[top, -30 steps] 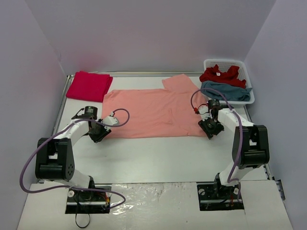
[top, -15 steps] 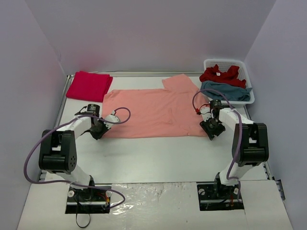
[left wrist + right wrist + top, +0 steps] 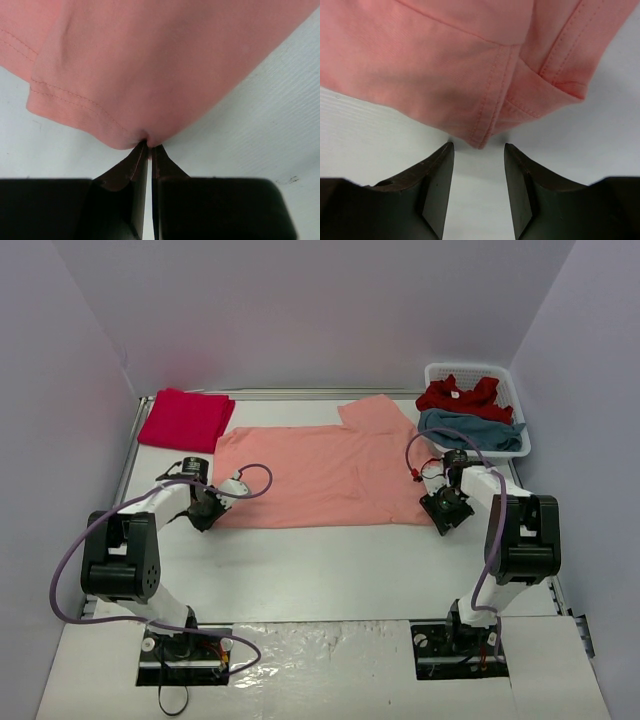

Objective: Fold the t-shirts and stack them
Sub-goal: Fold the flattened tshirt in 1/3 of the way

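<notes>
A salmon-orange t-shirt lies spread flat across the middle of the table. My left gripper sits at its near left corner and is shut on a pinch of the hem. My right gripper is at the near right corner; it is open, its jaws just short of the hem corner, which lies between the fingertips without touching. A folded crimson t-shirt lies at the far left. A red t-shirt and a teal-blue t-shirt lie crumpled in the basket.
A white slotted basket stands at the far right corner. A raised rim runs along the table's left edge. Purple cables loop from both wrists over the shirt's edges. Bare white table lies between the shirt and the arm bases.
My left gripper has slid a little toward the shirt's near left corner and now pinches the hem. My right gripper has shifted slightly toward the near right corner.
</notes>
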{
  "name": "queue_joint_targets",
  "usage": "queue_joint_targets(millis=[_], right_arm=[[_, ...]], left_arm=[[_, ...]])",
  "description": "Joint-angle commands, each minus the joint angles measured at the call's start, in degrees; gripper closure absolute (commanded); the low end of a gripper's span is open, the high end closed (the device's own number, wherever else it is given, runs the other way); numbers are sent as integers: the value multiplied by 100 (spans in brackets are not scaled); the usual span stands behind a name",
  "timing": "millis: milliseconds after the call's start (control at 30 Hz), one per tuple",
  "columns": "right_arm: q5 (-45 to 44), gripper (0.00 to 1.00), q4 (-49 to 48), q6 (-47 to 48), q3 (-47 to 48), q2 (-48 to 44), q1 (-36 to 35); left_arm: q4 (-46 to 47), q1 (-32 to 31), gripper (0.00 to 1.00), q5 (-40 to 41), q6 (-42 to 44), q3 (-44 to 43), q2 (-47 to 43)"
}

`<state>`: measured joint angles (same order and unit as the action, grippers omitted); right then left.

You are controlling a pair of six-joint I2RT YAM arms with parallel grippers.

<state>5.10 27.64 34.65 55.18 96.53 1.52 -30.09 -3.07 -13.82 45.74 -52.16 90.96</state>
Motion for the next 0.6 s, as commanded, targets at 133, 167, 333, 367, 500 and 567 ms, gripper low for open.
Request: queue_joint_targets(millis=[133,167,333,367,500,567], right_arm=[[474,59,400,208,230,-46,6],[483,59,400,208,248,-64,6],[553,59,400,217,397,-21,6],[571,59,400,226,415,14,6],[623,60,391,217,546,313,15],[667,60,383,217,608,366,15]], left_arm=[[-147,-44,98,-41,-126,-5,-175],[-147,-53,98,-50,-126,-13,-184],[-164,-62,98,-94,-197,-57,-210],[-182,-71,98,-103,-205,-66,-201],[-164,-88,98,-94,-214,-49,-201],[-147,-97,98,-94,-232,-40,-201]])
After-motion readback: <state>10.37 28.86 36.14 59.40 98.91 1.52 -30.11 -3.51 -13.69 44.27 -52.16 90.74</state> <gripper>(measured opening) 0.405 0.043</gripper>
